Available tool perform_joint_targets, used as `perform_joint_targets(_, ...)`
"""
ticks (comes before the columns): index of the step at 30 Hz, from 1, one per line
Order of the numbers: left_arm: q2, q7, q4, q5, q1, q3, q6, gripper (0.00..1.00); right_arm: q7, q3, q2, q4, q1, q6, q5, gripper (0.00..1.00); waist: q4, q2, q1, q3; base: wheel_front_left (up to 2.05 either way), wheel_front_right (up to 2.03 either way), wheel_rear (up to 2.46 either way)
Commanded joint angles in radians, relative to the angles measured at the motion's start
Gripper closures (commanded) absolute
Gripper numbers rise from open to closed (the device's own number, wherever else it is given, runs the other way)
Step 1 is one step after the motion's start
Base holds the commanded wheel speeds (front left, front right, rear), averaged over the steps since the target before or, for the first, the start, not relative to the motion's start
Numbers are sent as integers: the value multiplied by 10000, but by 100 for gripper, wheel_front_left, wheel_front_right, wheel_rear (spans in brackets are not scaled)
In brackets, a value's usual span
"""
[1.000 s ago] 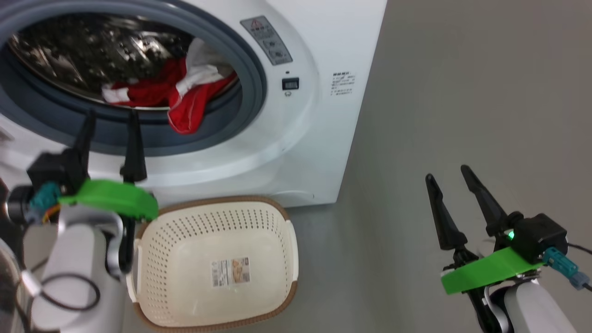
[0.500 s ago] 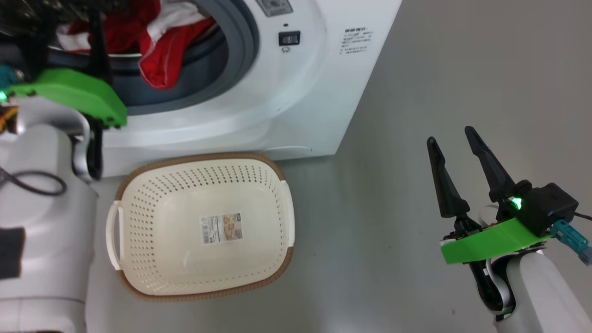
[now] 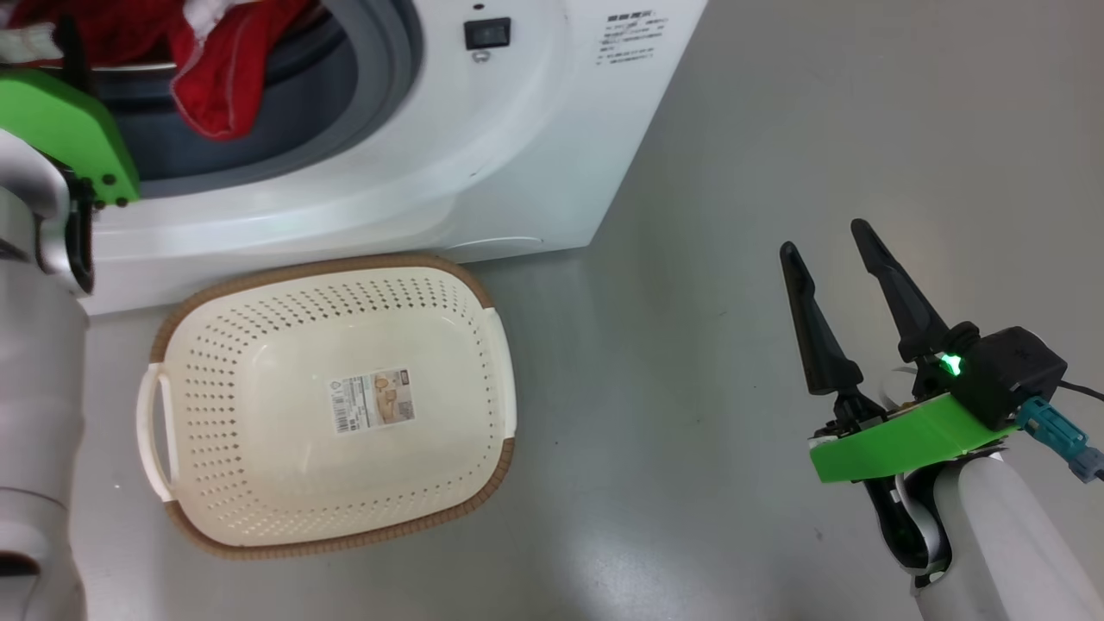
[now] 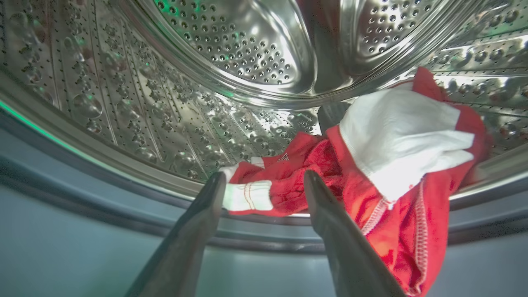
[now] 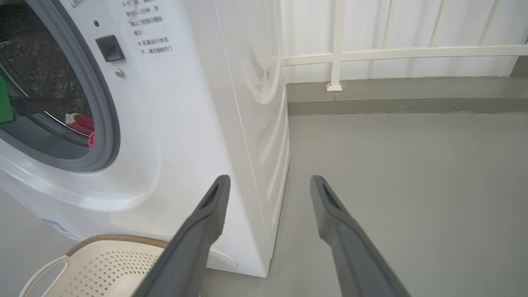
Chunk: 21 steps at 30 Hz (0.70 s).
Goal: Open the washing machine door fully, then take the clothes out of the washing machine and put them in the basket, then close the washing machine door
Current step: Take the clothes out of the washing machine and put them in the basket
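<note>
**Left fingers spread wide at the drum's mouth, clothes just ahead**

My left gripper point(image 4: 265, 177) reaches into the open mouth of the washing machine point(image 3: 483, 129); its two fingers stand wide apart and grip nothing; beyond their tips, in the left wrist view, lies a white-cuffed end of the clothes point(image 4: 371, 165), though I cannot tell whether either tip touches the cloth. The clothes, red with white panels, lie heaped at the front bottom of the steel drum point(image 4: 231, 49); one red fold hangs out over the grey gasket point(image 3: 379, 95). The basket point(image 3: 345, 263) stands on the grey floor point(image 3: 733, 129) just in front of the machine, below the opening; a sticker point(image 3: 371, 401) shows on its bottom. My right gripper point(image 3: 824, 238) hovers above the floor, well to the right of basket and machine; its fingers are spread wide too, with nothing between them; in the right wrist view they point toward the machine's right front corner.
</note>
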Motion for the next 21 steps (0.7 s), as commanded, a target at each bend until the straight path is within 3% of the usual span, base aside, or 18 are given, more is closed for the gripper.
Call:
perform_joint_targets(1, 636, 124, 7, 188, -285, 18, 140, 0, -65, 246, 11, -193, -29, 50, 64, 0, -143, -1, 0, 98, 0, 0, 0)
perform_joint_targets(7, 931, 500, 612, 603, -631, -423, 519, 0, -65, 428, 55, -163, -55, 50, 203, 0, -395, -1, 0, 255, 0, 0, 0)
perform_joint_targets(21, 1828, 1036, 1045, 1084, -1135, -1067, 858, 0, -65, 605, 178, -176, -207, 50, 458, 0, -926, -1, 0, 696, 0, 0, 0)
